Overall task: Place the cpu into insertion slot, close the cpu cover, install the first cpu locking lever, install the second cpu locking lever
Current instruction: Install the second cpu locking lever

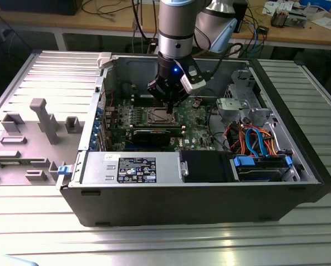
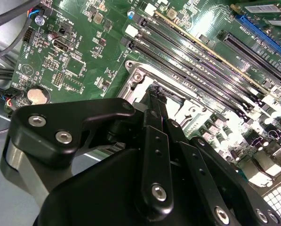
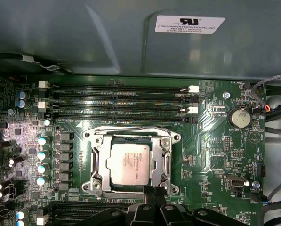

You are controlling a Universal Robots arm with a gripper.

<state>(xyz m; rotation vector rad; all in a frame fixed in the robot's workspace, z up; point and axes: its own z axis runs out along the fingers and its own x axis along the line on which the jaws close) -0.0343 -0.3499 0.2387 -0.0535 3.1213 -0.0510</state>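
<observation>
In the first wrist view the cpu cover [image 3: 131,162] lies closed, framing the cpu [image 3: 129,162], which sits flat in the insertion slot [image 3: 99,162] on the green motherboard [image 3: 220,141]. The gripper [image 3: 154,192] hangs at the socket's edge, its fingers [image 2: 155,101] pressed together, holding nothing visible.
</observation>
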